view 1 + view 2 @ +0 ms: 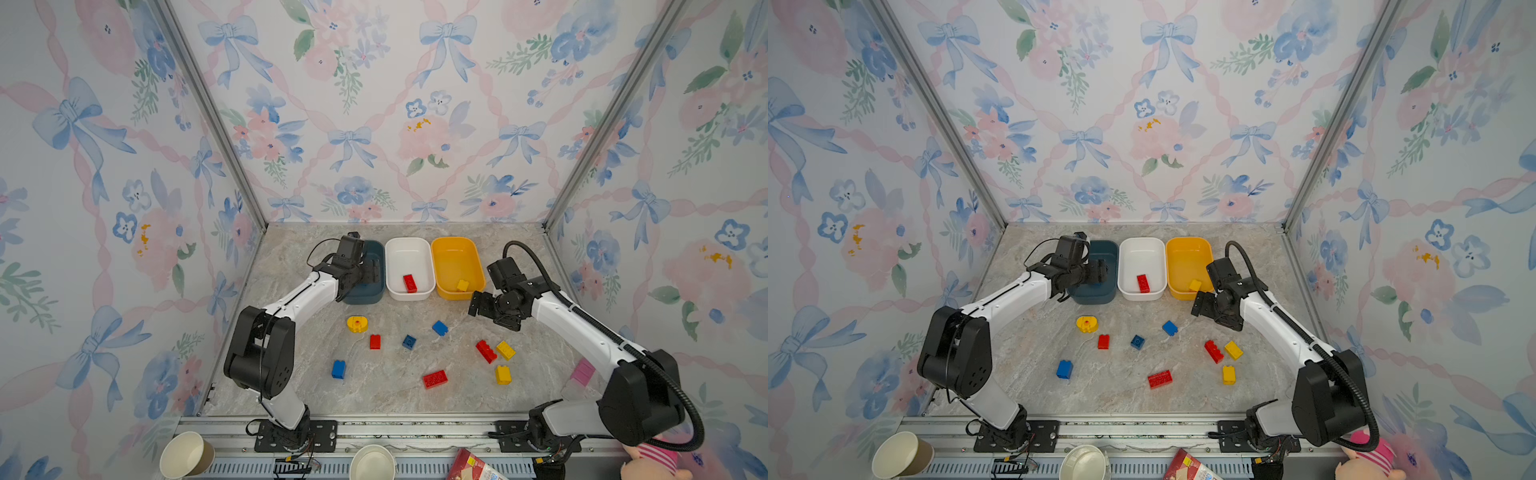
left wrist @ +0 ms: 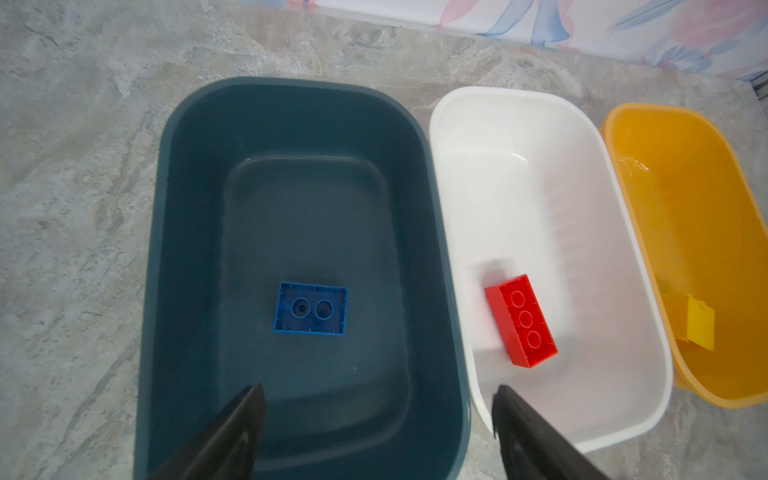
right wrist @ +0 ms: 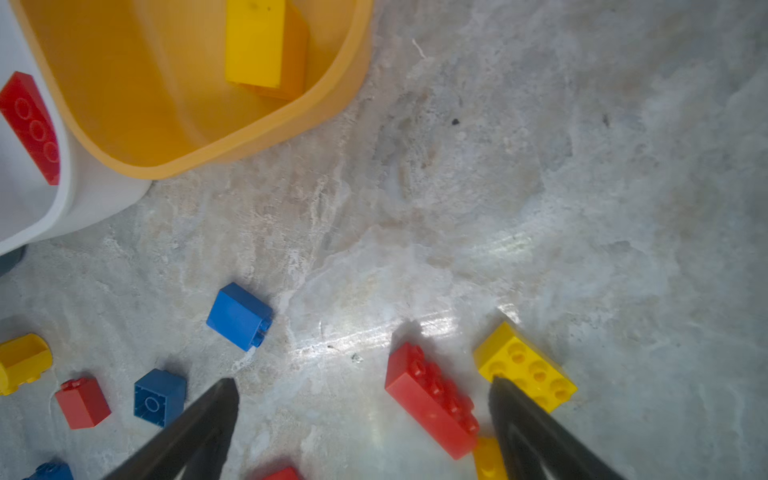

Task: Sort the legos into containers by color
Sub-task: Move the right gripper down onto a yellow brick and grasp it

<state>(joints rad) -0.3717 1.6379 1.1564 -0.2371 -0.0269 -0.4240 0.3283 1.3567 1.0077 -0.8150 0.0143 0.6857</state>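
- Nearest me, paper cups point(image 1: 187, 455) sit by the front rail, off the table point(image 1: 395, 399), a smooth slab with grey-beige marbling.
- Front row of glossy plastic legos: a blue brick point(image 1: 338, 369), a long red brick point(image 1: 435, 379) studs up, and a yellow brick point(image 1: 503, 374), all well apart.
- Further in lie a small red brick point(image 1: 375, 341), a dark blue brick point(image 1: 409, 342) with its hollow side showing, and a sideways blue brick point(image 1: 439, 328).
- A studded red brick point(image 1: 486, 351) lies just beside a studded yellow brick point(image 1: 505, 350).
- A rounded yellow piece point(image 1: 357, 324) sits nearer the tubs.
- A pink block point(image 1: 582, 371) at the right edge is half hidden by the arm, so I can't say what it is.
- The right gripper point(image 3: 361, 382) hangs over bare table before the yellow tub point(image 1: 457, 241), fingers spread, nothing between them.
- The left gripper point(image 2: 378, 390) hovers over the blue tub point(image 2: 291, 83), fingers wide apart and empty.
- Farthest, three rounded-rectangular tubs stand in a row.
- The blue tub holds an upturned blue brick point(image 2: 311, 308).
- The white tub point(image 1: 409, 241) holds an upturned red brick point(image 2: 521, 320).
- The yellow tub holds a smooth yellow brick point(image 2: 698, 322) against its near wall.
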